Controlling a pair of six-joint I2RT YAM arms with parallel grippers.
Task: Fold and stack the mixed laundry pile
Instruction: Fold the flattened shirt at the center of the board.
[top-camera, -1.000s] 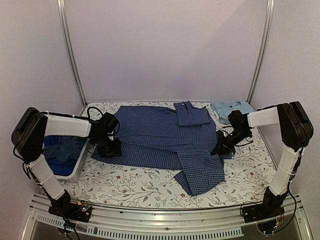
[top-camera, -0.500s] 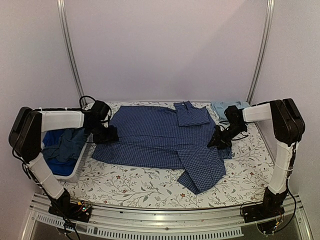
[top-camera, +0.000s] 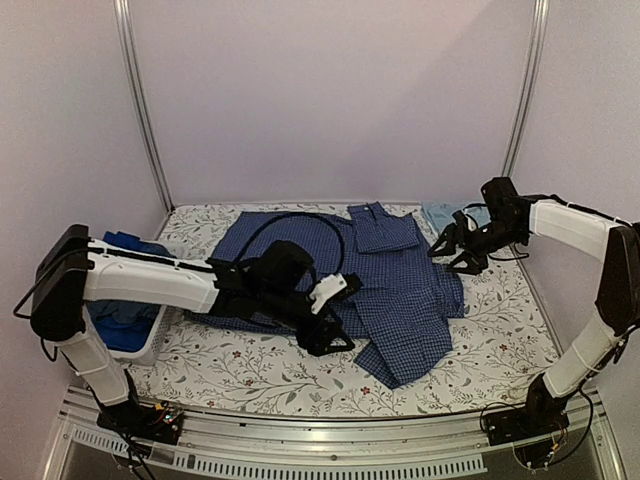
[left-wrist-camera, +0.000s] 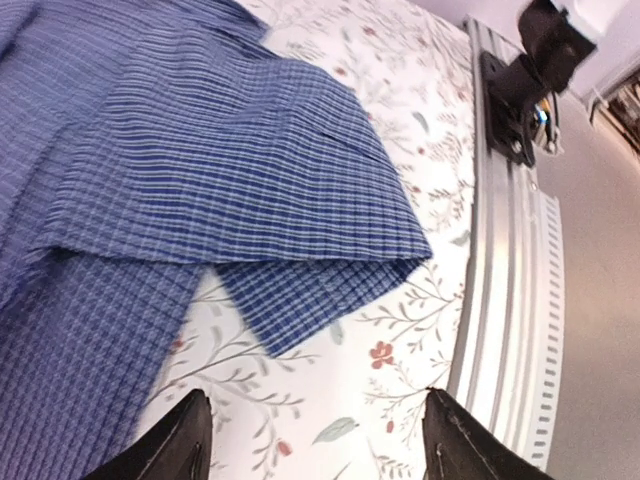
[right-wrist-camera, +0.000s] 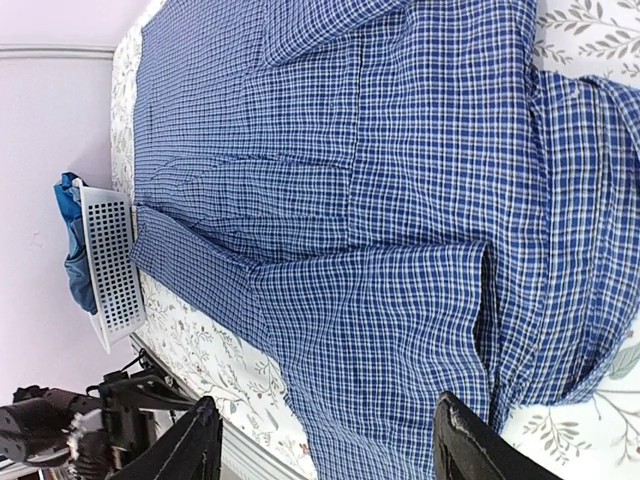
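Dark blue checked shirt (top-camera: 300, 255) lay spread across the middle of the floral-covered bench (top-camera: 260, 375), collar towards the right edge, one sleeve (top-camera: 385, 232) folded over its upper part and a folded flap (top-camera: 405, 350) reaching towards the near edge. A light-blue shirt (top-camera: 440, 213) lay at the far right corner, partly hidden by the right arm. Further blue garments (top-camera: 120, 320) sat in the white basket (top-camera: 150, 335) at the left edge. The left hand (top-camera: 335, 340) hovered low by the shirt's near edge, fingers apart and holding nothing; its wrist view showed the flap's corner (left-wrist-camera: 330, 290) on bare floral cover beside the aluminium rail (left-wrist-camera: 510, 300). The right hand (top-camera: 452, 255) hung above the shirt's right edge, fingers likewise spread and holding nothing.
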